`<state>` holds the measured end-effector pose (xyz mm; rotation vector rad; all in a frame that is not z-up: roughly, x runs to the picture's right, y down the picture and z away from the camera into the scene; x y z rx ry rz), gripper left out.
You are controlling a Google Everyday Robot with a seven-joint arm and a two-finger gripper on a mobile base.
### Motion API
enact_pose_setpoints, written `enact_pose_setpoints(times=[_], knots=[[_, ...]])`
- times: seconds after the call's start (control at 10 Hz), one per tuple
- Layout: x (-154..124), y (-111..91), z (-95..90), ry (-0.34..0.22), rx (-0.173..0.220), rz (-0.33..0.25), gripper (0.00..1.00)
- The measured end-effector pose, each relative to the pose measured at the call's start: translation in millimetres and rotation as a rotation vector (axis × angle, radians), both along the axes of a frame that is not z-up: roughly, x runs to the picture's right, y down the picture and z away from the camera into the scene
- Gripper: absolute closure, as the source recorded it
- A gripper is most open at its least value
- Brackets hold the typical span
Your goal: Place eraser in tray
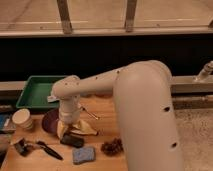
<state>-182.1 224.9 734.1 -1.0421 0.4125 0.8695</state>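
Nearest, at the front of the wooden table (107,127): blue-grey sponge (83,154), black-handled tool (48,149) to its left. Just behind, the eraser (72,141): lies flat on the wood, outside the tray. Close over it, the gripper (75,132), fingers spread wide, grasping nothing. Farther back, dark bowl (49,120), then green tray (39,90) at far left.

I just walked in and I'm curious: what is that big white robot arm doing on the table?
The robot's arm is reaching down to the wooden table. Its jaws are open and hang just above the black eraser, next to the dark purple bowl. It holds nothing yet. The eraser lies on the table, and the green tray where it should go sits at the back left. A blue-grey sponge lies near the front.
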Motion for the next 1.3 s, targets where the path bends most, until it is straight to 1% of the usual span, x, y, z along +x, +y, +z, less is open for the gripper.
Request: enact_pose_setpoints(times=[0.3, 0.6, 0.7, 0.8, 1.0, 1.3], knots=[[-3, 19, 3.6, -0.010, -0.046, 0.013, 0.35], [-3, 33, 7.0, -0.007, -0.077, 0.013, 0.35], [-3, 36, 8.2, -0.007, -0.079, 0.009, 0.35], [-4, 38, 9.7, -0.007, -0.079, 0.007, 0.35], [-4, 40, 13.9, -0.005, -0.059, 0.002, 0.35], [-2, 37, 16.7, -0.007, -0.022, -0.006, 0.35]])
